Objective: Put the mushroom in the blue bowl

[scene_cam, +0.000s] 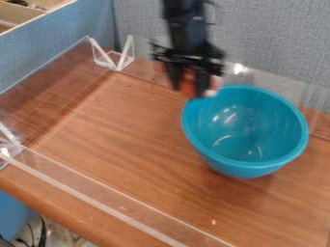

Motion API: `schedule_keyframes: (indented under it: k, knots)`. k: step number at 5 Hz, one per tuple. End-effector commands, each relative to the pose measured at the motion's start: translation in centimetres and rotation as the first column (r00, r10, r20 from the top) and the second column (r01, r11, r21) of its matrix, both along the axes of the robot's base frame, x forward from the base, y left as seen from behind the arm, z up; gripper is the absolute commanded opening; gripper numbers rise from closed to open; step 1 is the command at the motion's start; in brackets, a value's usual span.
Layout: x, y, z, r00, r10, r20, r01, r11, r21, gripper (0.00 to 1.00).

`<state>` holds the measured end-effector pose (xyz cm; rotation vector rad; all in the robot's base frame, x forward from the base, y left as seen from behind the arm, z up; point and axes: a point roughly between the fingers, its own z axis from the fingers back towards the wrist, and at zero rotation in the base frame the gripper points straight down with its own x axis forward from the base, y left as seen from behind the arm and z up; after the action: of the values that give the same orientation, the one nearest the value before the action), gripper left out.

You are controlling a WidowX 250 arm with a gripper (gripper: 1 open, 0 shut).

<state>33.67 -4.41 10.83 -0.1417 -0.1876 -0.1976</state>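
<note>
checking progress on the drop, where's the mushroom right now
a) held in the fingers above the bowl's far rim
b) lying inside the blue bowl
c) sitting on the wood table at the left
a, the mushroom shows orange between the fingers just over the far rim of the blue bowl, whose inside holds nothing.

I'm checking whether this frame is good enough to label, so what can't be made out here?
- Mushroom: only an orange smear between the fingers of the gripper, blurred by motion in the single camera view; cap and stem can't be told apart.
- Fingertips: blurred, so their contact with it is unclear.
- Arm: cut off by the top edge.
- Blue bowl: its outer far side is hidden by its own rim.
</note>
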Motion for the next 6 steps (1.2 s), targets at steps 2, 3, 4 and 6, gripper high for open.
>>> schedule_keyframes:
  k: [2, 3, 4, 6]
  knots:
    - [1.1, -2.6, 0.4, 0.986, -0.163, 0.031, 0.163, 0.987, 0.006, 0.0]
    - [1.9, -3.5, -0.2, 0.988, -0.151, 0.014, 0.151, 0.988, 0.011, 0.0]
    - [2.5, -4.2, -0.4, 0.991, -0.136, 0.005, 0.136, 0.991, 0.013, 0.0]
    - [3.5, -6.3, -1.2, 0.996, -0.085, 0.002, 0.085, 0.996, 0.012, 0.0]
